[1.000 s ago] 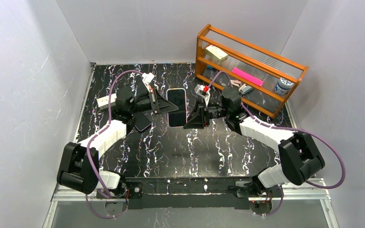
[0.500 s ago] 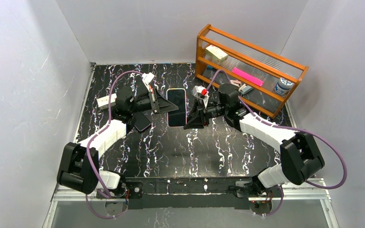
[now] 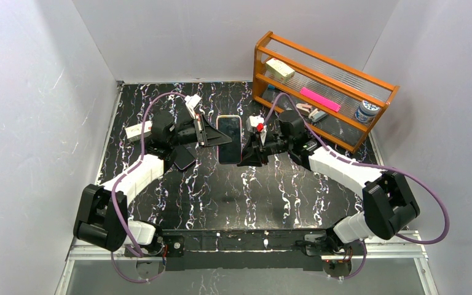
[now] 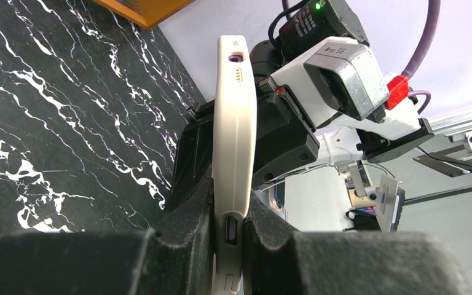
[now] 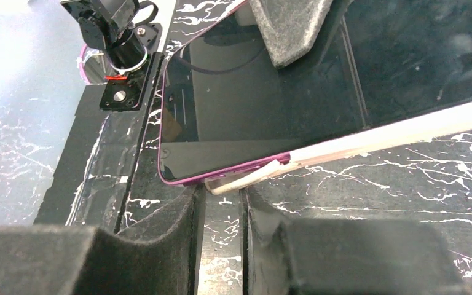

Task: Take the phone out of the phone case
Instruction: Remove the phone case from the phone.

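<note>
The phone point(image 3: 228, 136), dark screen up, sits in a cream case and is held above the table between the arms. My left gripper point(image 3: 211, 139) is shut on the case's left edge. In the left wrist view the cream case edge point(image 4: 235, 123) is clamped between my fingers point(image 4: 184, 239). My right gripper point(image 3: 244, 152) is at the phone's near right corner. In the right wrist view the case's corner lip point(image 5: 249, 178) is peeled off the purple-framed phone point(image 5: 252, 104). The lip sits between my narrowly spaced right gripper point(image 5: 221, 200) tips.
A wooden rack point(image 3: 261, 61) stands at the back right with a pink item point(image 3: 319, 98), a tin point(image 3: 366, 112) and a small box point(image 3: 279, 67). A white item point(image 3: 134, 130) lies at the left. A flat black object point(image 3: 184, 158) lies under the left arm.
My right gripper has tilted and sunk slightly at the phone's near right corner. The left gripper has kept its hold, and the phone has shifted slightly.
</note>
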Action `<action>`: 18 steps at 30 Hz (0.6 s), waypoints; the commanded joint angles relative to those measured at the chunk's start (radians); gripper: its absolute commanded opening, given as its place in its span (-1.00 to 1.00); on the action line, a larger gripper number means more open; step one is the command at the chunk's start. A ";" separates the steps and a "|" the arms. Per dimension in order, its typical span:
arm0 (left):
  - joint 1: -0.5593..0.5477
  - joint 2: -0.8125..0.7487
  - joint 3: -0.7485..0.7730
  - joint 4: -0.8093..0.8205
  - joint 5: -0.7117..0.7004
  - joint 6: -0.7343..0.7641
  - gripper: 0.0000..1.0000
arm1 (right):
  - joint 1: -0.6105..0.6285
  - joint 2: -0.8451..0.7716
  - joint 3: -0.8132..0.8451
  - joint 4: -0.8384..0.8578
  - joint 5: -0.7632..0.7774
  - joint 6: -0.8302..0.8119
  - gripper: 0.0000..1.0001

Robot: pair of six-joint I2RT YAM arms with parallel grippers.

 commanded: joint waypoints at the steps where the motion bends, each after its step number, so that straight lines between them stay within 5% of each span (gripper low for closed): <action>1: -0.041 -0.070 0.024 -0.007 0.064 -0.035 -1.00 | -0.009 -0.046 -0.048 0.258 0.127 0.042 -0.97; 8: -0.047 -0.099 0.006 -0.008 0.048 -0.031 -1.00 | -0.045 -0.054 -0.140 0.530 0.145 0.320 -0.96; 18: -0.093 -0.147 -0.032 -0.010 -0.047 0.002 -1.00 | -0.046 -0.064 -0.301 1.016 0.270 0.833 -0.64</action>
